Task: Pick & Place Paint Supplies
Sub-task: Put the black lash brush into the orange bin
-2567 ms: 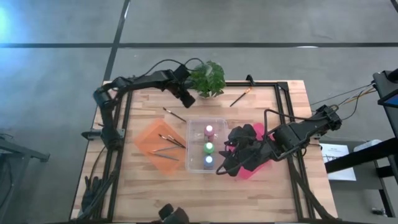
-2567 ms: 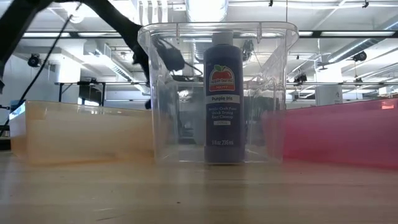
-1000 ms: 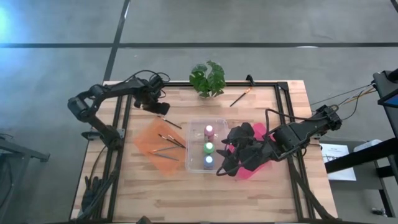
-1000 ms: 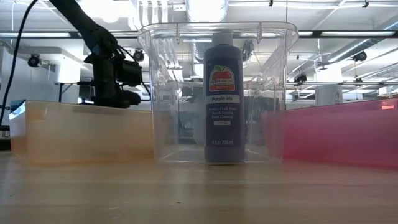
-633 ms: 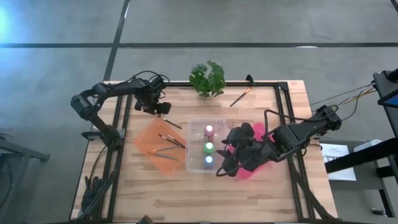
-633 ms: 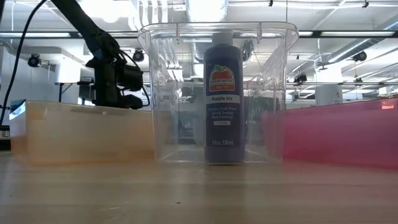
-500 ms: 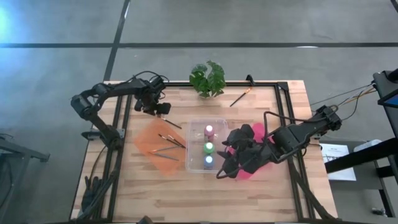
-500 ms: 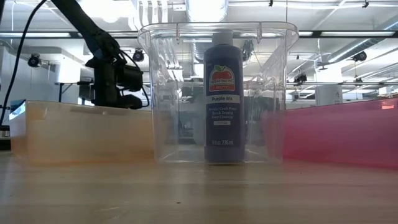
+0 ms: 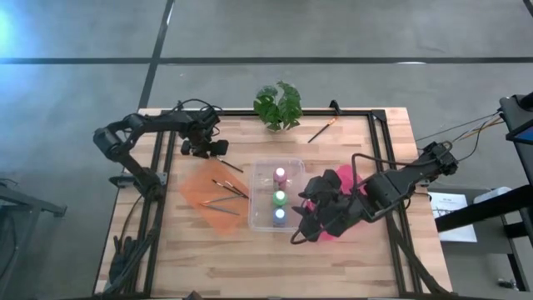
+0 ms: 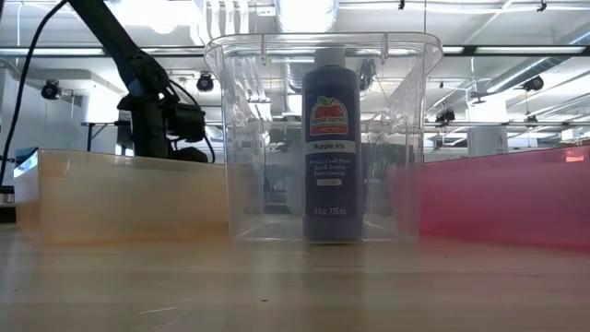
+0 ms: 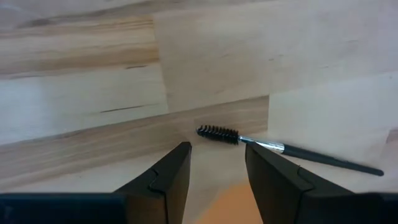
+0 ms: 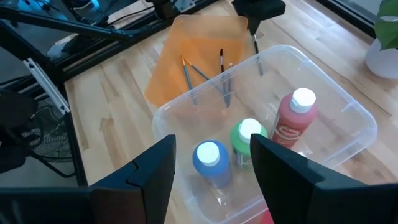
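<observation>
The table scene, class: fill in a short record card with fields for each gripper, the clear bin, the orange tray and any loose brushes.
left gripper: open, just short of a black paintbrush on the wooden table
right gripper: open, above the clear bin
clear bin contents: pink paint bottle, green paint bottle, blue paint bottle
orange tray: holds several thin brushes
loose brush: near the plant

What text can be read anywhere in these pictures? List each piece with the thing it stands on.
"Purple Iris": on the label of the dark purple paint bottle in the clear plastic bin, low view.
Small lines above and beneath it on that label: too blurred to read.
Label on the pink paint bottle, right wrist view: too small to read.
Nothing else legible.
</observation>
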### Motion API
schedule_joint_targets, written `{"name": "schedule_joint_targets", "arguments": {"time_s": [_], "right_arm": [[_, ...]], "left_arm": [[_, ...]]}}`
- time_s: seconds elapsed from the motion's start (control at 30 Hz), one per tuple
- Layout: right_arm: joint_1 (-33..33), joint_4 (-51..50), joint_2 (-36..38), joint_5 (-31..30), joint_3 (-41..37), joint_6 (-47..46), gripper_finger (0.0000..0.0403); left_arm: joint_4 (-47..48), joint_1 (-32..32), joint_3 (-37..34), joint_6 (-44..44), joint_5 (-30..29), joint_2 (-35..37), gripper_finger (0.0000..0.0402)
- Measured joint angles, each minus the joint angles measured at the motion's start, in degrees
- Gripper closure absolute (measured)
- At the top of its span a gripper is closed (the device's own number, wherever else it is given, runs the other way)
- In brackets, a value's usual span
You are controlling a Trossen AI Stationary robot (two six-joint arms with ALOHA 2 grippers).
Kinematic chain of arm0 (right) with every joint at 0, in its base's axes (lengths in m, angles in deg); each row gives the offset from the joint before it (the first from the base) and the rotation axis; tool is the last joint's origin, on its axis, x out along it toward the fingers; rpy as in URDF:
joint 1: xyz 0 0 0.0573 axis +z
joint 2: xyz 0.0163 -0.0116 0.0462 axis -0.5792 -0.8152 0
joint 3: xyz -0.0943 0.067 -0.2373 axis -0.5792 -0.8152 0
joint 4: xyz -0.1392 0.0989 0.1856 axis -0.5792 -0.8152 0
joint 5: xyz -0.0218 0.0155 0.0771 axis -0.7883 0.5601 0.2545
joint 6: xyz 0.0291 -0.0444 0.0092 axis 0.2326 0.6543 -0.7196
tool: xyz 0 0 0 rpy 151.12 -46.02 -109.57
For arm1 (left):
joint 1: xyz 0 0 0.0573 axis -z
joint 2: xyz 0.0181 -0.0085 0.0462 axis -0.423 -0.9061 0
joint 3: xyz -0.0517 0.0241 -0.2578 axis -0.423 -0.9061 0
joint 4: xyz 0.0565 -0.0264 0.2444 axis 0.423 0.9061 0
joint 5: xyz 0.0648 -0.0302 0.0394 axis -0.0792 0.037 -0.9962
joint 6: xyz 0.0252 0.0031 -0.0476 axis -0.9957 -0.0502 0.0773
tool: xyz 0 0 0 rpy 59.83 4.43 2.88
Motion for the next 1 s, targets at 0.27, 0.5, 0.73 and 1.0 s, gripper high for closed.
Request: {"name": "schedule_joint_targets", "arguments": {"time_s": [0.27, 0.5, 0.73, 1.0], "right_arm": [[-0.01, -0.02, 0.01, -0.02, -0.02, 0.30, 0.0200], [-0.01, -0.07, 0.01, -0.02, -0.13, 0.45, 0.0200], [-0.01, -0.07, 0.01, -0.02, -0.15, 0.34, 0.0200], [0.34, 0.00, 0.01, -0.02, -0.15, 0.11, 0.0200]], "left_arm": [[-1.64, -0.13, -0.39, 1.90, 0.02, -0.04, 0.0237], [-2.48, -0.12, -0.39, 3.99, -0.93, -0.12, 0.0237], [-2.98, -0.11, -0.51, 4.49, -1.72, -0.12, 0.0237], [-4.37, -0.07, -2.09, 6.38, -2.30, 0.08, 0.0267]]}}
